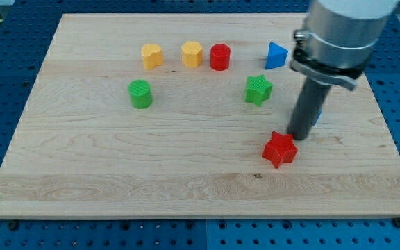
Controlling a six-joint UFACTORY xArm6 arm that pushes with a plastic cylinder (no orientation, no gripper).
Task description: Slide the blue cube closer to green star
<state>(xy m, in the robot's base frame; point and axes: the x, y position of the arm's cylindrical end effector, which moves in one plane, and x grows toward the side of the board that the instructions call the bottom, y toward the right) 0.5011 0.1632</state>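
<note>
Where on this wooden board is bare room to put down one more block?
The wide strip along the view's bottom, below the green cylinder and left of the red star, is bare. So is the left edge beside the yellow blocks. It is crowded at the view's right, where my tip stands by the red star and green star.

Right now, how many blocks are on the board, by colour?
Yellow: 2, left yellow block, right yellow block
Red: 2, red cylinder, red star
Green: 2, green cylinder, green star
Blue: 2, blue triangular block, blue cube behind my rod
Total: 8
Also my tip beside red star
</note>
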